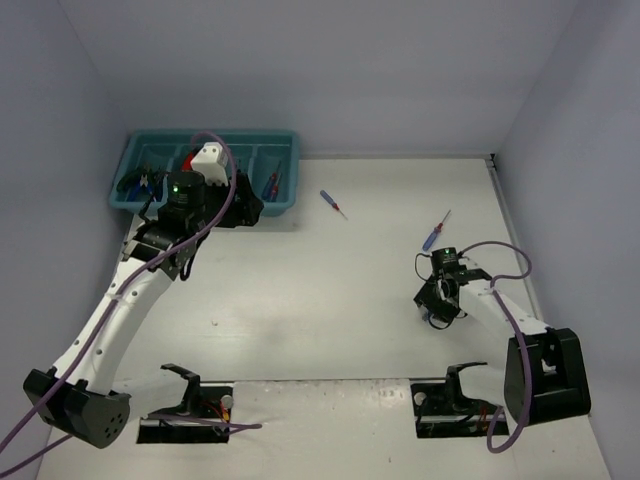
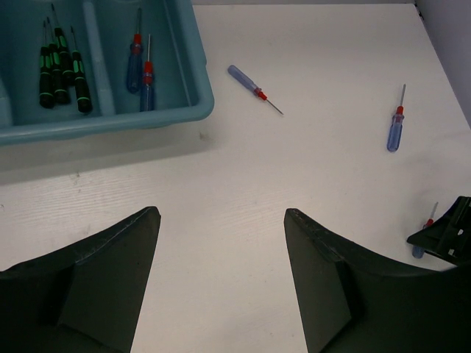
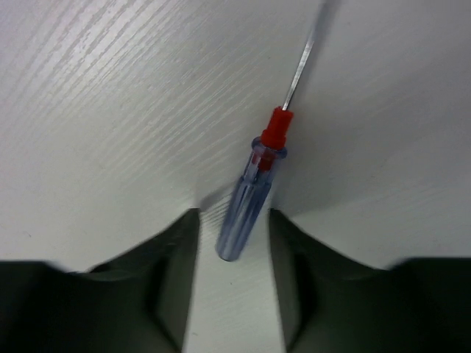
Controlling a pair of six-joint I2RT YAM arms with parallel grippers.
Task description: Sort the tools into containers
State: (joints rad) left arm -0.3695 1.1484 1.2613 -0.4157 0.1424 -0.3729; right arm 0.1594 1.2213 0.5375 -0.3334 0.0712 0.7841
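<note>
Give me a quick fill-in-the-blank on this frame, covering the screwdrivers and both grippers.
1. The right gripper is open around a screwdriver whose handle is ____.
2. Counting that one, ____ screwdrivers lie on the table outside the tray.
3. In the tray, the set beside the blue pair has black-and-____ handles.
4. The left gripper holds ____.

Missing words: blue; three; green; nothing.

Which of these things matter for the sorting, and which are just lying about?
For the job: teal tray; green screwdrivers and blue screwdrivers already in it; three loose blue screwdrivers.
Not part of it: two black brackets at the near edge; purple cables.
</note>
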